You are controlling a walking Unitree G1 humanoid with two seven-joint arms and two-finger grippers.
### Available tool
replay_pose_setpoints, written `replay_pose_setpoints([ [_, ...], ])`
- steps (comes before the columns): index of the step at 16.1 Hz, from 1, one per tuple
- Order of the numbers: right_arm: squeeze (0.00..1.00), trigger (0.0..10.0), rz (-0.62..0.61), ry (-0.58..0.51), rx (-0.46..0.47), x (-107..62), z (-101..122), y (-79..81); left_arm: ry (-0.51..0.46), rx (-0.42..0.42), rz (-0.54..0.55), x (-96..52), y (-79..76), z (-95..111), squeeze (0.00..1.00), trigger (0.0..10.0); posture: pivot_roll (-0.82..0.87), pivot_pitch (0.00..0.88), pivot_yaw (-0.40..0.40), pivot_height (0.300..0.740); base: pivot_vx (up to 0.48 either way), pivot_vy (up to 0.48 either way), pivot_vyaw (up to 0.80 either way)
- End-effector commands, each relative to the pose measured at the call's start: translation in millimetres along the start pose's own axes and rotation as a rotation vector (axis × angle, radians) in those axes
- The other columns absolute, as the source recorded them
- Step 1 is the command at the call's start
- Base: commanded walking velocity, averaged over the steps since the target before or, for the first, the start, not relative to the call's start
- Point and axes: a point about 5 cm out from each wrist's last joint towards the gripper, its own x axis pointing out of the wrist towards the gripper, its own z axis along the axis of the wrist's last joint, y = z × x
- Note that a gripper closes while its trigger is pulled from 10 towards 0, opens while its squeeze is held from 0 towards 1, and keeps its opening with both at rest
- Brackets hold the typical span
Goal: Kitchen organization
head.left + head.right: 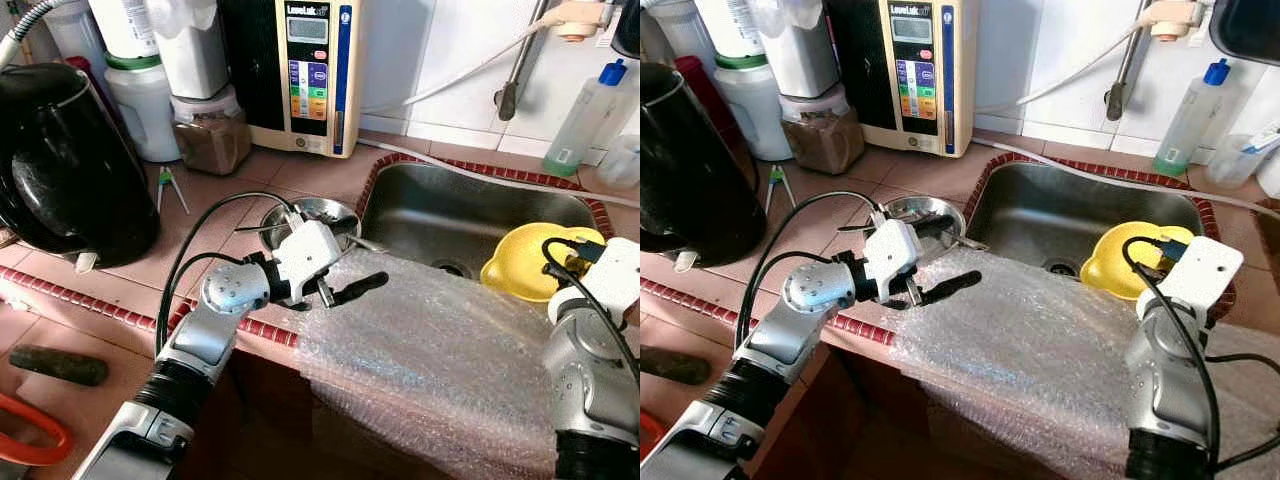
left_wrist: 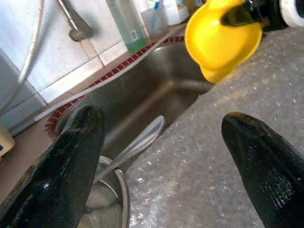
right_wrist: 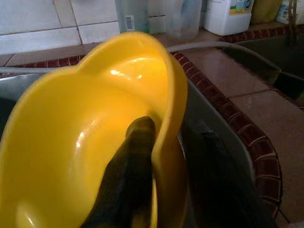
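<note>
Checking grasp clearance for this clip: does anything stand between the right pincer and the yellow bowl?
Nothing visible does. The right pincer is already shut on the yellow bowl, one finger inside its rim and one outside, at the sink's right end.

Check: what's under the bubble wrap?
Bubble wrap drapes over the counter edge and the sink's front rim. Anything else beneath is hidden. Left gripper hovers above it.

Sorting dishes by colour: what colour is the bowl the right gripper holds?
Yellow. The bowl shows best in the right wrist view, right gripper pinching its rim.
</note>
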Motion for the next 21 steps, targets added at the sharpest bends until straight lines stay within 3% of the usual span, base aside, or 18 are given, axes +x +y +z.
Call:
replay_pose_setpoints([
  [1, 1.0, 10.0, -0.007, -0.007, 0.021, 2.5, 3.3, -2.3, 0.014, 0.011, -0.021, 0.1, -1.6, -0.5, 1.0, 10.0, 0.06, 0.042, 0.048, 0.74, 0.0, 0.0, 0.0],
  [5, 1.0, 10.0, -0.011, 0.029, 0.095, 4.1, -0.4, -3.1, 0.026, 0.028, -0.037, 0.2, -3.8, -2.0, 1.0, 10.0, 0.06, 0.044, 0.05, 0.74, 0.0, 0.0, 0.0],
  [10, 1.0, 10.0, 0.0, 0.011, 0.077, 5.7, 3.6, -5.0, 0.026, 0.016, -0.012, 2.8, -1.9, -2.5, 1.0, 10.0, 0.05, 0.05, 0.047, 0.74, 0.0, 0.0, 0.0],
  [12, 1.0, 10.0, 0.103, -0.116, -0.021, -1.3, 19.8, 9.7, -0.004, -0.098, 0.118, 2.6, 13.5, -1.5, 1.0, 10.0, 0.05, 0.047, 0.043, 0.74, 0.0, 0.0, 0.0],
  [14, 1.0, 10.0, 0.159, -0.191, -0.047, -13.4, 31.6, 20.3, -0.038, -0.183, 0.22, 0.1, 26.6, 0.0, 1.0, 10.0, 0.05, 0.044, 0.036, 0.74, 0.0, 0.0, 0.0],
  [17, 1.0, 10.0, 0.19, -0.303, -0.151, -31.5, 48.7, 17.8, -0.041, -0.275, 0.365, -8.6, 45.8, -4.5, 1.0, 10.0, 0.04, 0.039, 0.031, 0.74, 0.0, 0.0, 0.0],
  [19, 1.0, 10.0, 0.192, -0.32, -0.183, -44.6, 47.0, 7.2, 0.014, -0.253, 0.489, -15.4, 58.0, -9.2, 1.0, 10.0, 0.04, 0.037, 0.032, 0.74, 0.0, 0.0, 0.0],
  [20, 1.0, 10.0, 0.195, -0.314, -0.184, -49.3, 45.9, 2.9, 0.014, -0.26, 0.5, -16.5, 59.7, -8.5, 0.78, 10.0, 0.03, 0.037, 0.032, 0.74, 0.0, 0.0, 0.0],
  [21, 0.55, 10.0, 0.19, -0.32, -0.191, -56.3, 46.8, -3.4, 0.027, -0.285, 0.528, -18.7, 61.7, -10.2, 0.0, 10.0, 0.03, 0.035, 0.036, 0.74, 0.0, 0.0, 0.0],
])
